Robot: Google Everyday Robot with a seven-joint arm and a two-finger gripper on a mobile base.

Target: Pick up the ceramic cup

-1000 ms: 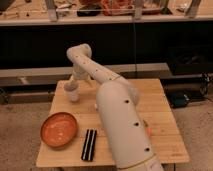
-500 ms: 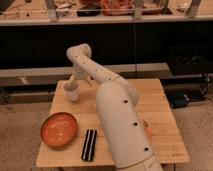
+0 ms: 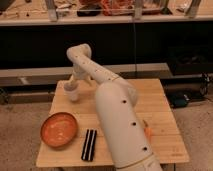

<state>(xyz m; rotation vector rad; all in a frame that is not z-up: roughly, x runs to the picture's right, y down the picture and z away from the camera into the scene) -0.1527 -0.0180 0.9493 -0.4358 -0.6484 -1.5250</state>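
Note:
The ceramic cup (image 3: pixel 73 95) is a small off-white cylinder standing near the far left corner of the wooden table (image 3: pixel 150 102). My white arm reaches up from the bottom of the view, bends at the elbow, and comes down onto the cup. The gripper (image 3: pixel 70 88) sits right at the cup's top and leaves its rim mostly in view. The cup's lower part shows below the gripper and appears to rest on the table.
A wide orange bowl (image 3: pixel 59 130) sits at the front left of the table. A black ribbed bar (image 3: pixel 89 144) lies beside it near the front edge. A small orange thing (image 3: pixel 147 131) peeks out right of my arm. Dark shelving runs behind the table.

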